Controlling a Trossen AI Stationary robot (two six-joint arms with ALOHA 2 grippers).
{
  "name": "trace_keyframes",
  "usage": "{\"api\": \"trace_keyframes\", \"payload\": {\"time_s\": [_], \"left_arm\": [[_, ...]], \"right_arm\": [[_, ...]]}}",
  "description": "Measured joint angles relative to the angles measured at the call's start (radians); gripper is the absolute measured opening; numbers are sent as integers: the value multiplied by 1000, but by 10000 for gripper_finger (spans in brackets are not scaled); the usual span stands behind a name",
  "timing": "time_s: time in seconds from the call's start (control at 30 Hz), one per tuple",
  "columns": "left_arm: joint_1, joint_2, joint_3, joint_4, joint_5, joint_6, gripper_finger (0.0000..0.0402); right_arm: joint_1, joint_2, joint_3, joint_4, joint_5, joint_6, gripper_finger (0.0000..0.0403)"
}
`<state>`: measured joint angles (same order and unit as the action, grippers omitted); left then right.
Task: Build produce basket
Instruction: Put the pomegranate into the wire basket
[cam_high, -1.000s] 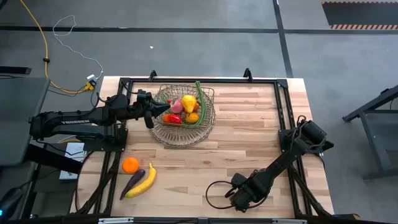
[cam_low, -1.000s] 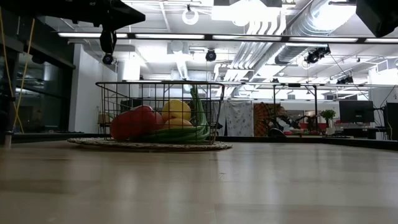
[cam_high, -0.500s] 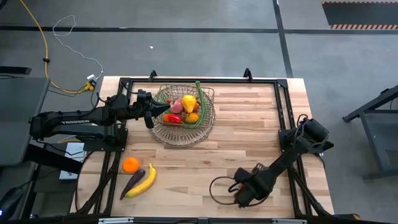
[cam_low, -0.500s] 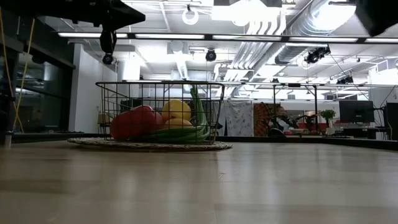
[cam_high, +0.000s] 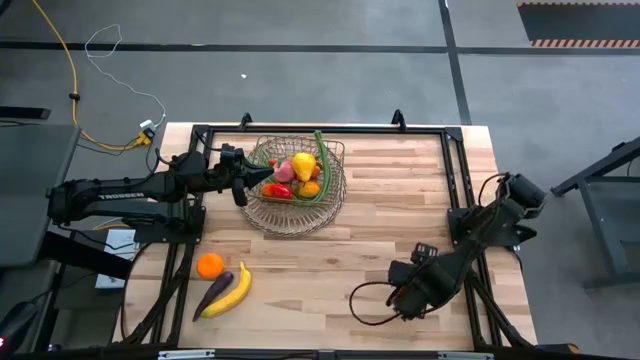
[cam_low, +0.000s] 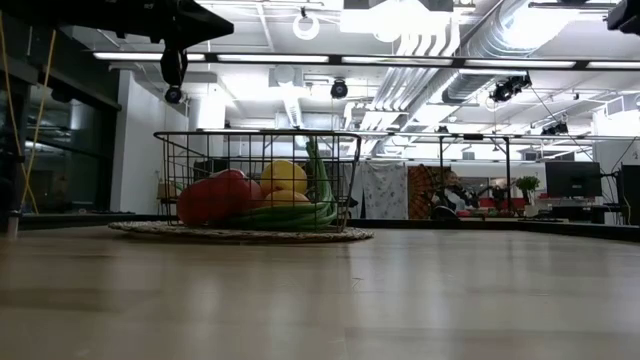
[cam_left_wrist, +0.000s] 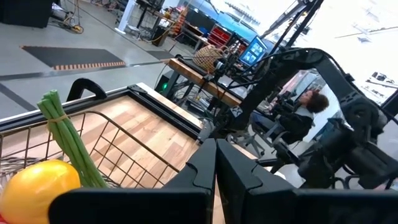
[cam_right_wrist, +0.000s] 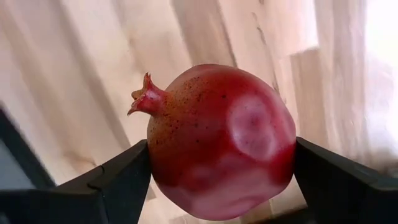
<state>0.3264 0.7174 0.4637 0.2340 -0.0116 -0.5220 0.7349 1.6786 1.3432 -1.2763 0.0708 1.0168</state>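
The wire basket (cam_high: 297, 205) stands at the table's far left of centre, on a flat woven mat (cam_low: 240, 234). It holds a yellow pear (cam_high: 303, 165), red produce (cam_high: 278, 190) and long green stalks (cam_high: 322, 170). An orange (cam_high: 210, 265), a purple eggplant (cam_high: 212, 293) and a banana (cam_high: 233, 290) lie near the table's near left edge. My left gripper (cam_high: 268, 176) is shut and empty above the basket's left rim. My right gripper (cam_high: 400, 298), near the table's near right, is shut on a red pomegranate-like fruit (cam_right_wrist: 217, 140). My right gripper pinches the red fruit between its two fingers (cam_right_wrist: 118, 180), one on each of its opposite sides (cam_right_wrist: 163, 168). The fingers point down toward the table. The fruit's little crown (cam_right_wrist: 145, 96) sticks out sideways, and the fruit seems lifted clear of the wood.
Bare wood lies between the basket and my right gripper. A black frame (cam_high: 455, 170) runs along the table's far, left and right edges. A dark cable loops on the table by my right gripper (cam_high: 365, 305).
My right gripper, shut on the red fruit, has moved toward the table's right and far edges. In the low view it has almost left the picture's top, so it has risen.
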Motion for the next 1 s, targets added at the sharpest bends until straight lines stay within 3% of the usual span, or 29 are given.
{"api": "trace_keyframes", "payload": {"time_s": [0.27, 0.43, 0.57, 0.8, 1.0], "left_arm": [[1, 0, 0, 2, 0, -2, 0], [1, 0, 0, 2, 0, 0, 0], [1, 0, 0, 6, 31, 1, 0], [0, 0, 0, 54, 165, 42, 1], [0, 0, 49, 31, 166, 173, 42]], "right_arm": [[9, -243, -302, 326, -4, 46, 328], [-89, -403, -457, 630, 185, 16, 328], [-233, -475, -543, 945, 280, -127, 328], [-479, -485, -549, 1380, 212, -378, 328], [-596, -485, -440, 1382, 159, -461, 328]]}}
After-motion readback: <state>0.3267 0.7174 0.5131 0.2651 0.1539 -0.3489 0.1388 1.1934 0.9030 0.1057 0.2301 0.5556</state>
